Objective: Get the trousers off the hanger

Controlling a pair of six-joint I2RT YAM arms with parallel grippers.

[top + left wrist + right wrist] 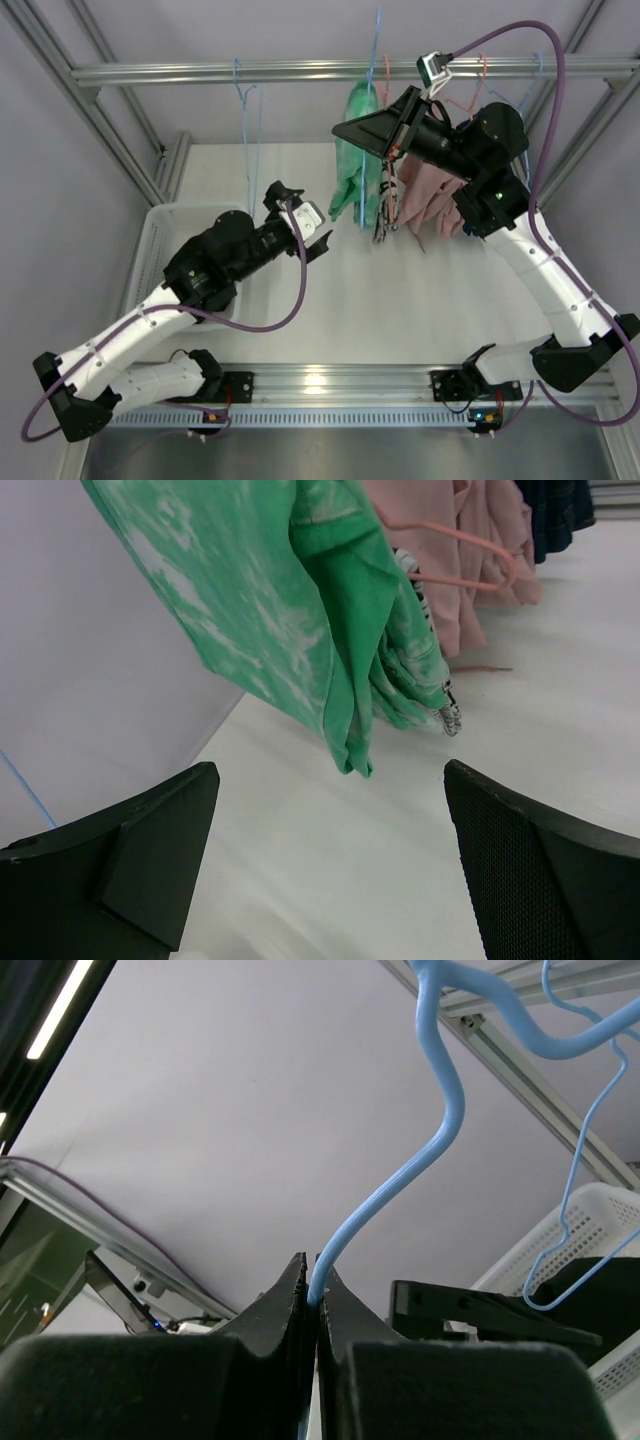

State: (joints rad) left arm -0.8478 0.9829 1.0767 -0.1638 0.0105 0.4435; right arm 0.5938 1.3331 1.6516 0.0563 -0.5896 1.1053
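Green tie-dye trousers (pixel 352 160) hang from a blue hanger (pixel 379 40) on the top rail. They also fill the top of the left wrist view (pixel 300 600), their folded lower end dangling above the white table. My right gripper (pixel 370 125) is shut on the blue hanger's neck (pixel 440 1130), which is pinched between its fingertips in the right wrist view (pixel 313 1280). My left gripper (pixel 308 215) is open and empty, high over the table, left of and below the trousers. Its jaws stand wide apart in the left wrist view (pixel 330 810), short of the cloth.
A pink garment (pixel 430 190) on a pink hanger (pixel 470 550) and a black-and-white patterned garment (pixel 387 205) hang right beside the trousers. An empty blue hanger (pixel 247 100) hangs on the rail (pixel 200 72) to the left. A white basket (pixel 160 250) stands at the left.
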